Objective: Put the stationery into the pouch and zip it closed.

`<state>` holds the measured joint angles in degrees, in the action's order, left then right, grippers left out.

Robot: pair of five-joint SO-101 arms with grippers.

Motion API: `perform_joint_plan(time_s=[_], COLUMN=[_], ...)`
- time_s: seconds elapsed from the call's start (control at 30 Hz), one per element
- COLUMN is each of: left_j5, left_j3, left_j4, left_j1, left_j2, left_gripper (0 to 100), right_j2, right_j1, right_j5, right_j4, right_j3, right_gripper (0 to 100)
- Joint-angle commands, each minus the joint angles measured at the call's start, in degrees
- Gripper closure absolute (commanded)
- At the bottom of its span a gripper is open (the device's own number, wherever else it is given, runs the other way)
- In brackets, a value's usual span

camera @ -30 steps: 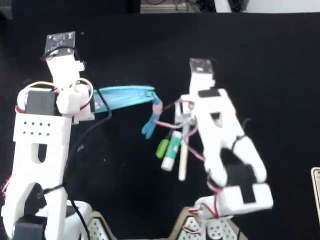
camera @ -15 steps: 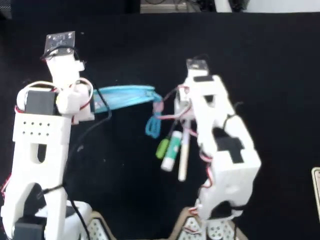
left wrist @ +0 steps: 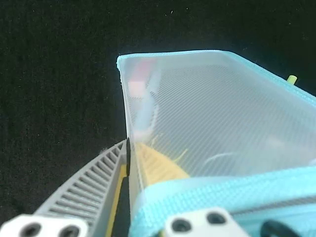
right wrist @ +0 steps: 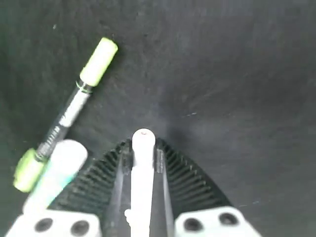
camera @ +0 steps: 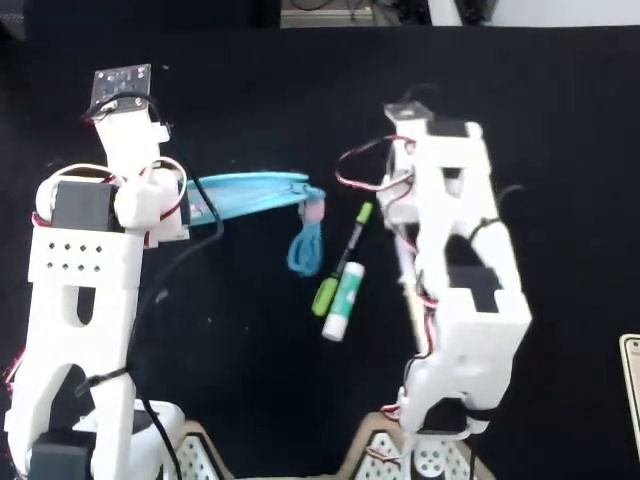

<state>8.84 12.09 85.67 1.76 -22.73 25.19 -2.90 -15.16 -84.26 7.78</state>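
High view: the turquoise-edged translucent pouch (camera: 250,193) extends sideways from the left arm (camera: 80,260) over the black desk (camera: 560,150). A blue cord loop (camera: 305,250) hangs at its far end, near a green-capped marker pen (camera: 345,255) and a white-and-green glue stick (camera: 344,300) lying side by side. Left wrist view: the left hand (left wrist: 129,153) is clamped on the pouch's end. Right wrist view: the right hand (right wrist: 143,143) is closed on a slim white stick (right wrist: 142,173), with pen and glue stick beside it.
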Motion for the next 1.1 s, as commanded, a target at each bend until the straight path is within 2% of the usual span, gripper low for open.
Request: perform_joint_plan(time_s=[0.0, 0.07, 0.2, 0.37, 0.5, 0.57, 0.7, 1.07], left_j5=[0.53, 0.53, 0.53, 0.53, 0.53, 0.53, 0.53, 0.53], left_j3=[2.68, 2.68, 2.68, 2.68, 2.68, 2.68, 2.68, 2.68], left_j4=[0.44, 0.44, 0.44, 0.44, 0.44, 0.44, 0.44, 0.44], left_j1=[-0.04, -0.04, -0.04, -0.04, -0.04, -0.04, -0.04, -0.04], left_j2=[0.18, 0.18, 0.18, 0.18, 0.18, 0.18, 0.18, 0.18], left_gripper=[97, 97, 97, 97, 97, 97, 97, 97], right_j2=[0.13, 3.03, 7.87, 10.24, 11.82, 12.18, 12.26, 12.97], right_j1=[-2.29, -2.37, -2.29, -2.73, -2.2, -2.55, -3.34, -0.97], right_j5=[-14.68, -18.02, -20.13, -20.48, -20.66, -22.33, -24.0, -23.74], right_j4=[0.62, 1.93, 2.11, -3.87, -8.62, -8.88, -8.88, -7.21], right_j3=[3.56, 3.12, 3.56, 8.66, 12.35, 13.23, 12.88, 9.63], right_gripper=[98.4, 98.2, 98.2, 97.5, 84.2, 80.9, 84.9, 85.0])
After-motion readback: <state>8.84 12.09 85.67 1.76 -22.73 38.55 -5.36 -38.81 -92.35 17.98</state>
